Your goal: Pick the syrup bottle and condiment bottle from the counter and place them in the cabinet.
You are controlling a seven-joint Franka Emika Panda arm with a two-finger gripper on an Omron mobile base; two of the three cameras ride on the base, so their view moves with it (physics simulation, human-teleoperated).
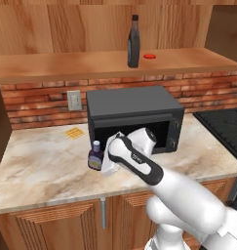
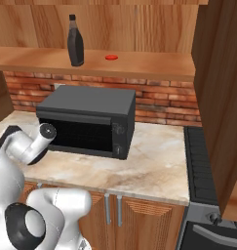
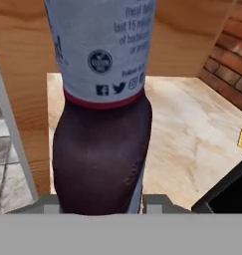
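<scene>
The condiment bottle [image 1: 95, 156], small and squat with a bluish cap and a dark body, stands upright on the marble counter [image 1: 42, 161], just in front of the left corner of the black microwave [image 1: 134, 114]. In the hand view the condiment bottle [image 3: 100, 99] is seen very close, its dark body rising between the two finger tips and a pale printed label above a red band. The gripper [image 1: 109, 158] is pressed in at the bottle's right side, low over the counter, with the white arm bent down from the base to reach it. The jaws appear to be clamped on the bottle's body, partly closed to its width, though the contact of the pads is hidden at the bottom of the hand view, so the hold is judged rather than plainly seen. A grip low on the body is probably chosen so that the bottle stays upright when lifted.

The syrup bottle [image 1: 133, 42], tall, dark brown and black-capped, stands upright on the long shelf board of the cabinet [image 1: 51, 66], well above the microwave, so that half of the task looks done. A small red disc [image 1: 149, 56] lies on the shelf just beside it. Free shelf is seen to either side, where the second bottle could be set.
</scene>
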